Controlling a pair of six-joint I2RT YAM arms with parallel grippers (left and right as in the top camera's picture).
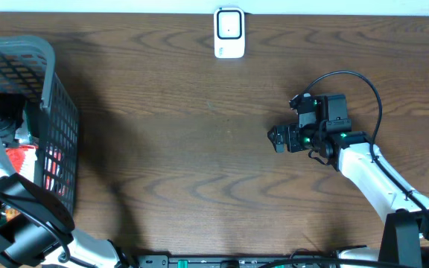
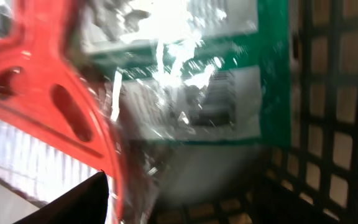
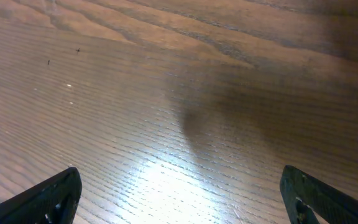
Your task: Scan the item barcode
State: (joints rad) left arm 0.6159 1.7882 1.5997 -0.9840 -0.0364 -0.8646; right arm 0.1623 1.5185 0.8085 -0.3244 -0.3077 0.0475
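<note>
In the left wrist view a blurred item in shiny wrap (image 2: 191, 81), green and white with a dark printed patch like a barcode, lies close in front of my left gripper (image 2: 185, 214), beside a red plastic piece (image 2: 48, 106). Both fingers show, standing apart, and nothing is pinched between them. From overhead this gripper is hidden inside the grey basket (image 1: 47, 56). The white scanner (image 1: 229, 33) stands at the table's far edge. My right gripper (image 1: 278, 138) hovers over bare wood right of centre, open and empty, its fingers (image 3: 48, 199) wide apart.
The basket's dark mesh wall (image 2: 334, 124) runs close on the right of the left gripper. Red packaging (image 1: 22, 158) shows inside the basket. A black cable (image 1: 363, 82) loops behind the right wrist. The wooden table (image 1: 185, 149) lies between basket and right arm.
</note>
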